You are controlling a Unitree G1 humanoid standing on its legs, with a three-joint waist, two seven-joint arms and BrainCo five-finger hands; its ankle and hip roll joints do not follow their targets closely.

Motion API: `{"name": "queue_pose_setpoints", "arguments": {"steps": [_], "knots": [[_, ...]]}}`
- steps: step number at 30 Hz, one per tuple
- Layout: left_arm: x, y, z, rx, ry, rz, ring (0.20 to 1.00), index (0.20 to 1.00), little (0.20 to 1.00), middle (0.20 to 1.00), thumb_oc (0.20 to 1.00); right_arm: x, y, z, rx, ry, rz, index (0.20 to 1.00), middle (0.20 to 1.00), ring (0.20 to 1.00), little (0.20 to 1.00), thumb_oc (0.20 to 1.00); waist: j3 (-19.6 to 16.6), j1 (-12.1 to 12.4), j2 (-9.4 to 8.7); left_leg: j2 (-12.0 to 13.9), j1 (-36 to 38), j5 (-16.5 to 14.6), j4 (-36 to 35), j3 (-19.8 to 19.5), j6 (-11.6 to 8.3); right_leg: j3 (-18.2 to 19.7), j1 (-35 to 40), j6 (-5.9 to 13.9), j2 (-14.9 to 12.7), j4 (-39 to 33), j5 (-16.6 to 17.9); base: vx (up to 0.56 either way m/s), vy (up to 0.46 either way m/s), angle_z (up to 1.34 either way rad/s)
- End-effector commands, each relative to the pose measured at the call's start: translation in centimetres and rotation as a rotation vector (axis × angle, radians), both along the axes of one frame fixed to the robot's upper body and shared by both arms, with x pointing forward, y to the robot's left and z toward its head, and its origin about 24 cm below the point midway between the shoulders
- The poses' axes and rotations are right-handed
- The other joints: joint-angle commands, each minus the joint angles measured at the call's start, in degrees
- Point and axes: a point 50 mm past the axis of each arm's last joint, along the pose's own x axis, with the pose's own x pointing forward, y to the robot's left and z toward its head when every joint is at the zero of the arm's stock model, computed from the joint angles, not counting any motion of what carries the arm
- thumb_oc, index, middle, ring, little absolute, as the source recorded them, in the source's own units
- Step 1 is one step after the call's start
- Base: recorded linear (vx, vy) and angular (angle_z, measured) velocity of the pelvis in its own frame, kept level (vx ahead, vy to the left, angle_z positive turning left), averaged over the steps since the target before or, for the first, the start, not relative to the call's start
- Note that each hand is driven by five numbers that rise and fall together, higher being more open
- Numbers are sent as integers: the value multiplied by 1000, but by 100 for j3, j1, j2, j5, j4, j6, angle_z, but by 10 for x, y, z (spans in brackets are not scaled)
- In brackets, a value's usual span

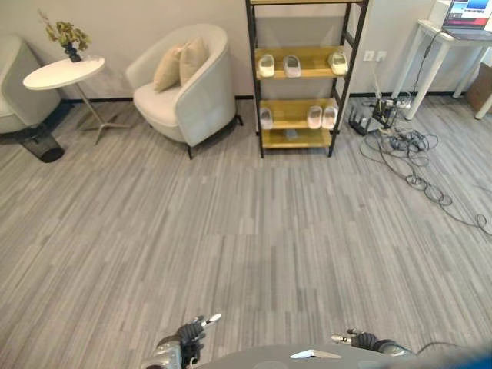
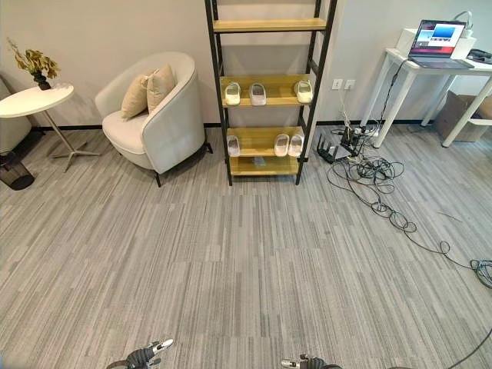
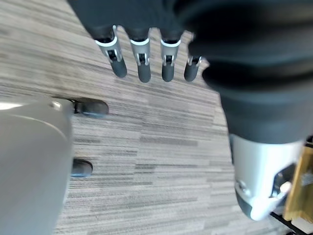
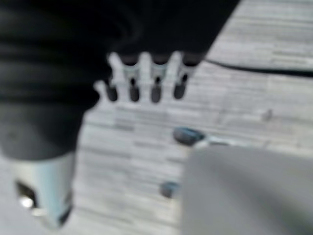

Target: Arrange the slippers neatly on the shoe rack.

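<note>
Lounge-office | armchair (image 2: 154, 115) – shoe rack (image 2: 265, 92) – laptop (image 2: 438, 38) desk

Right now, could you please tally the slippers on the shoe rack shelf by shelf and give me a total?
Upper slipper shelf: 3 pale slippers
Lower slipper shelf: 3 pale slippers
Top shelf: 0
Total on the shoe rack: 6 slippers

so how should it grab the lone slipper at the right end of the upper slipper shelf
A judgement from far off: the slipper stands alone at the right end of its shelf on the shoe rack, beside the right post, lengthwise front to back. Come from the open front and pinch the near end over the upper, thumb under the sole. The right hand is open and holds nothing.
</note>
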Motion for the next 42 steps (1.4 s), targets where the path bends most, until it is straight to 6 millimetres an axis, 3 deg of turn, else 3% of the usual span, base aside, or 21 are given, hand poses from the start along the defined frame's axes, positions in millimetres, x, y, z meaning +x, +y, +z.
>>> {"name": "queue_pose_setpoints", "arguments": {"steps": [1,5,10,13,14,17,18,19,24,26,29,31,32,34,35,36,37,38,39,41,42], "knots": [[-3,-11,-4,32,46,-76,1000,1000,1000,1000,1000,-5,8,-3,6,2,-77,1000,1000,1000,1000,1000,-155,-58,-118,-247,42,-67,16,43,140,-179,-5,128,-48,27,122,0,0,0],[-6,-12,-6,140,102,-220,1000,1000,1000,1000,1000,-14,14,-6,6,33,-59,1000,1000,1000,1000,1000,-171,-150,-99,-231,82,-84,16,116,139,-120,7,128,-42,27,129,19,-20,-9],[8,-30,-5,71,69,-299,1000,1000,1000,1000,1000,-28,20,-9,15,85,-49,1000,1000,1000,1000,1000,-122,-294,-42,-235,-10,-58,16,254,132,-123,-97,128,-33,27,182,-34,-58,-8],[13,-38,-5,50,68,-412,1000,1000,1000,1000,1000,-5,-8,0,-137,-12,-47,1000,1000,1000,1000,1000,-78,-413,22,-214,-39,-28,16,321,86,-98,-127,90,-17,27,196,-35,-157,-9],[18,-42,-4,58,70,-504,1000,1000,1000,1000,1000,13,-36,12,-219,-92,-145,1000,1000,1000,1000,1000,-18,-498,65,-174,-20,-25,16,328,26,-44,-151,41,14,27,203,-5,-101,-14],[29,-55,-2,65,35,-574,1000,1000,1000,1000,1000,10,-22,7,-132,-74,-238,1000,1000,1000,1000,1000,100,-557,115,-64,240,-145,77,490,-120,300,-132,-80,91,27,253,56,-179,-12],[31,-54,-1,71,22,-559,1000,1000,1000,1000,1000,8,-18,5,-116,-63,-221,1000,1000,1000,1000,1000,156,-553,68,-12,170,-422,566,615,-247,459,-160,-131,82,94,263,80,-299,-52],[45,-53,3,94,-26,-535,1000,1000,1000,1000,1000,-2,-13,2,-98,-20,-165,1000,1000,1000,1000,1000,302,-515,-67,219,-330,-583,1923,873,-475,584,-190,-217,3,302,185,45,-256,-79],[61,-60,8,114,-85,-547,1000,1000,1000,1000,1000,-8,-6,-1,-111,6,-108,1000,1000,1000,1000,1000,490,-513,-113,539,-1222,-286,3488,902,-379,437,-188,-276,18,493,-2,58,-160,-37],[45,-60,2,109,-25,-543,1000,1000,1000,1000,1000,-21,-11,-3,-125,48,-150,1000,1000,1000,1000,1000,597,-447,-71,324,-1602,-419,2657,1127,-199,459,-18,-292,95,571,-271,318,7,24],[12,-45,-6,133,105,-490,1000,1000,1000,1000,1000,-22,-10,-3,-119,57,-175,1000,1000,1000,1000,1000,690,-259,4,98,-1711,195,1304,1068,-224,567,505,-296,282,358,-380,428,10,-11],[-32,-21,-11,180,273,-397,1000,1000,1000,1000,1000,-16,-7,-3,-142,55,-134,1000,1000,1000,1000,1000,676,-74,10,-37,-1939,451,607,1221,-170,856,1023,-319,500,160,-572,525,-32,-29],[-32,-21,-11,181,273,-397,1000,1000,1000,1000,1000,-16,-7,-3,-141,55,-134,1000,1000,1000,1000,1000,688,-67,-7,-49,-1914,446,600,1236,-168,864,1045,-314,482,154,-579,460,-4,-37],[-86,2,-8,205,459,-283,1000,1000,1000,1000,1000,-22,5,-6,-118,73,-166,1000,1000,1000,1000,1000,428,43,-143,-52,-1554,622,567,1370,128,1068,1387,-191,535,179,-777,613,57,-51],[-86,2,-8,205,459,-283,1000,1000,1000,1000,1000,-22,5,-6,-118,73,-166,1000,1000,1000,1000,1000,415,55,-131,-31,-1570,630,564,1374,124,1081,1366,-198,551,180,-761,596,51,-67],[-92,8,-7,206,480,-249,1000,1000,1000,1000,1000,-23,8,-7,-110,73,-178,1000,1000,1000,1000,1000,332,105,-261,-56,-1627,611,746,1309,169,1072,1368,-91,484,281,-742,569,77,-64],[-94,20,-4,225,485,-188,1000,1000,1000,1000,1000,-25,14,-8,-86,74,-198,1000,1000,1000,1000,1000,246,209,-547,-124,-1687,360,1164,1273,254,989,1377,207,324,650,-650,575,79,-69],[-94,20,-4,226,485,-188,1000,1000,1000,1000,1000,-25,14,-8,-85,74,-198,1000,1000,1000,1000,1000,245,208,-550,-126,-1691,354,1172,1274,255,988,1376,208,322,652,-654,747,165,-57],[-82,21,-5,220,432,-170,1000,1000,1000,1000,1000,-17,22,-8,-63,50,-186,1000,1000,1000,1000,1000,169,336,-714,-234,-1616,87,1373,1240,360,812,1229,612,190,1244,-284,524,168,-38],[-62,15,-6,208,361,-156,1000,1000,1000,1000,1000,-10,27,-7,-56,17,-156,1000,1000,1000,1000,1000,64,395,-770,-370,-1548,-134,1392,1058,393,740,783,1163,154,2386,624,669,240,16],[-38,7,-7,209,282,-155,1000,1000,1000,1000,1000,1,30,-5,-42,-28,-170,1000,1000,1000,1000,1000,61,332,-636,-371,-1344,-329,1324,785,407,763,197,1196,207,3671,1232,642,250,78]]}}
